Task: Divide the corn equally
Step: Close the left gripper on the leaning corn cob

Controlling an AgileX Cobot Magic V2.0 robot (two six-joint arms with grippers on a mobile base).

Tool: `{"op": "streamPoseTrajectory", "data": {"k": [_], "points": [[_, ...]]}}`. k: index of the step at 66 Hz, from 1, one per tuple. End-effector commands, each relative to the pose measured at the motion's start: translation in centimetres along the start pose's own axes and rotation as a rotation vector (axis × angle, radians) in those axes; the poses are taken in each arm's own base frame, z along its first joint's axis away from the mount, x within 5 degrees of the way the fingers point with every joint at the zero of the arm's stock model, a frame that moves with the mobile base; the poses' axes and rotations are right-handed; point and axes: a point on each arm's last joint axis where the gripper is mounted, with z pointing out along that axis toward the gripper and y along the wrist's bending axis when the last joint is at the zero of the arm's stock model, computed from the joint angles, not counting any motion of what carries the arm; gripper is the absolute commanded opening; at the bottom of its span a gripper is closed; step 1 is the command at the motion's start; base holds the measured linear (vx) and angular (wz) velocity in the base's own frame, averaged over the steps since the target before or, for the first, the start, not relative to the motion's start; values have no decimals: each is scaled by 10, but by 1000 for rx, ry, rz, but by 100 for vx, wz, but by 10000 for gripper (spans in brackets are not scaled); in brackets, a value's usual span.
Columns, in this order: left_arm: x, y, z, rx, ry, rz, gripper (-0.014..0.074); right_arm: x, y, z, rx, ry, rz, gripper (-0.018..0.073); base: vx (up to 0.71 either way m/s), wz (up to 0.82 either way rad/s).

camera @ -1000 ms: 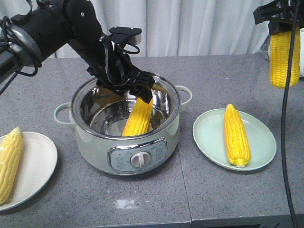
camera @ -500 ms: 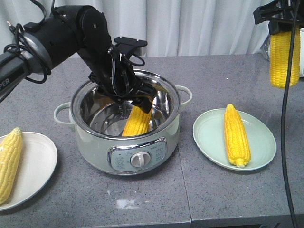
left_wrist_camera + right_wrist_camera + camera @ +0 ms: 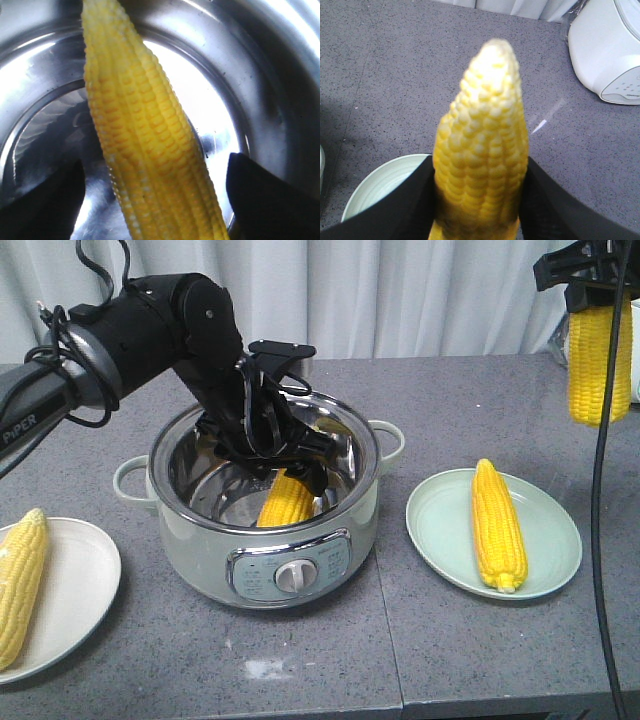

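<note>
- The left gripper [image 3: 285, 462] sat inside the steel pot [image 3: 190, 550], just above a leaning cob [image 3: 285, 502]
- The right gripper [image 3: 597, 295] held a second cob [image 3: 598, 360] hanging upright at the far right
- A third cob [image 3: 497, 525] lay on the green plate [image 3: 555, 540]
- A fourth cob [image 3: 20, 585] lay on the white plate [image 3: 85, 580]
- Pot and plates stood on a grey counter [image 3: 450, 660]

The pot [image 3: 200, 550], a corn cob [image 3: 286, 502] inside, stands between the left plate [image 3: 80, 580] and the right plate [image 3: 555, 540], each bearing one too.

Hidden, cropped, blurred
The pot [image 3: 200, 540] wall hides pot cob's [image 3: 287, 502] base; plate [image 3: 75, 580] at bench's [image 3: 450, 660] left edge is cropped; held cob [image 3: 480, 175] blurs low.
</note>
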Motion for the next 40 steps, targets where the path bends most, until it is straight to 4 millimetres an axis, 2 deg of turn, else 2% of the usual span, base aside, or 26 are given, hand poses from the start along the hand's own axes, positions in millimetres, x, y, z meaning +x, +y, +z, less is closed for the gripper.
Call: {"op": "streamPoseTrajectory", "data": {"k": [1, 14, 27, 40], "points": [[-2, -13, -20, 48, -54, -5, 568, -8, -9, -26, 28, -123, 12, 187, 0, 0], [-3, -18, -3, 45, -17, 11, 568, -8, -9, -26, 28, -122, 12, 187, 0, 0], [-3, -18, -2, 31, -13, 19, 552, -8, -9, -26, 27, -122, 13, 187, 0, 0], [-3, -18, -3, 31, -15, 17, 436, -8, -9, -26, 27, -122, 13, 187, 0, 0]]}}
